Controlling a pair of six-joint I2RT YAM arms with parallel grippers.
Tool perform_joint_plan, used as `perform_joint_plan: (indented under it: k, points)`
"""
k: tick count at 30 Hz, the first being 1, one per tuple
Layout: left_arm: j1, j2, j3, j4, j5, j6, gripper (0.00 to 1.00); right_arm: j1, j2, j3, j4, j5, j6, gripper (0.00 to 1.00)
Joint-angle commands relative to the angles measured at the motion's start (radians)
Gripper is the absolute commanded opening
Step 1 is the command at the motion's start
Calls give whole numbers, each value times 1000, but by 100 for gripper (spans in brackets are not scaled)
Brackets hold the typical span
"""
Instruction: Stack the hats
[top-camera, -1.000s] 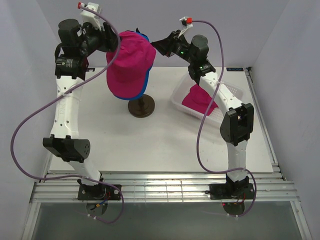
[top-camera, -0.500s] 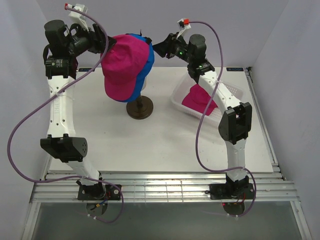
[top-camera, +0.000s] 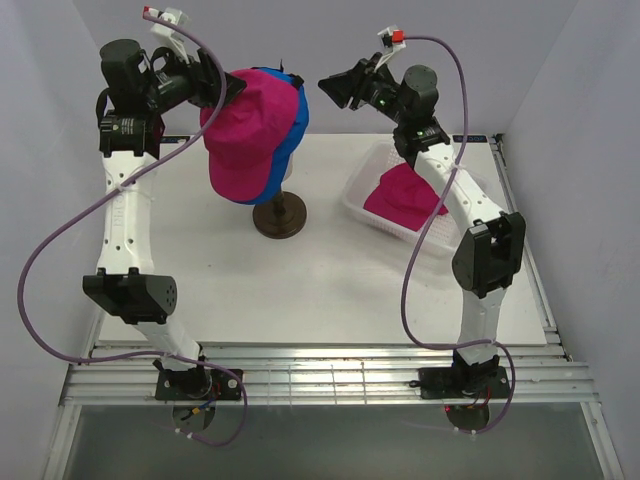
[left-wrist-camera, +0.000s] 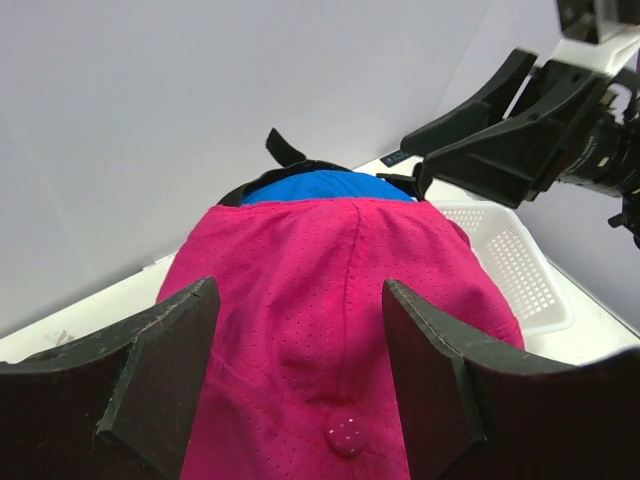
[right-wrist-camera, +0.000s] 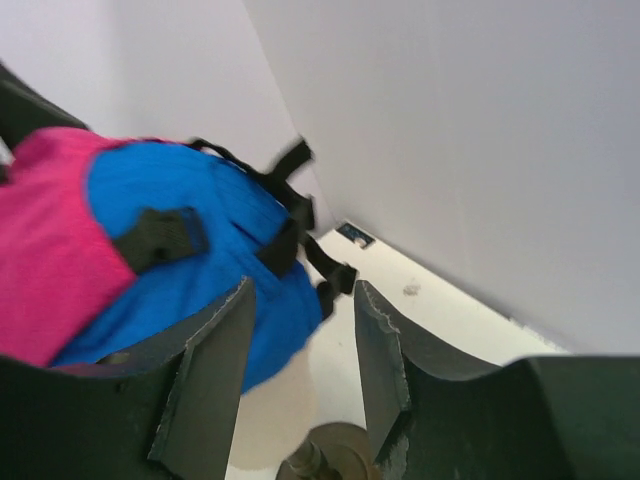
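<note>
A magenta pink hat (top-camera: 250, 125) sits over a bright blue hat (top-camera: 296, 128) on the cream mannequin head. My left gripper (top-camera: 226, 92) is open at the pink hat's upper left side. In the left wrist view its jaws stand wide apart over the pink crown (left-wrist-camera: 330, 340), with the blue hat (left-wrist-camera: 315, 187) showing behind. My right gripper (top-camera: 336, 88) is open and empty, a little to the right of the hats. The right wrist view shows the blue hat (right-wrist-camera: 190, 250) with its black strap (right-wrist-camera: 290, 215). The second pink hat (top-camera: 400, 193) lies in the basket.
The white mesh basket (top-camera: 447, 180) stands at the back right of the white table. The mannequin's dark round stand (top-camera: 281, 216) is at the back centre and shows in the right wrist view (right-wrist-camera: 330, 455). Grey walls close in at the back and on both sides.
My right gripper has drawn back to the right, away from the hats, and its jaws stand wider. My left wrist swung left, then back a little. The pink hat sits slightly lower and further left.
</note>
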Motion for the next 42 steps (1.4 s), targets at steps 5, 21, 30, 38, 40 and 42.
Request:
perform_joint_plan:
  k: [5, 21, 30, 38, 40, 42]
  points:
    - [-38, -18, 23, 14, 3, -4, 76, 37, -29, 59, 264, -131, 77, 50]
    - [-44, -23, 11, 14, 1, -4, 76, 87, 74, 167, 159, -93, 62, 48]
    - [-45, -23, 6, 14, 1, -2, 76, 87, 79, 166, 169, -116, 76, 12]
    - [-45, -29, 6, 12, 3, 3, 80, 67, -7, 14, 202, -16, 57, 8]
    - [-45, -32, 9, 11, 7, 7, 84, 48, -19, -25, 200, -2, 61, 8]
    - [-45, -32, 14, 11, 14, 10, 89, 45, -13, -19, 174, -1, 59, 8]
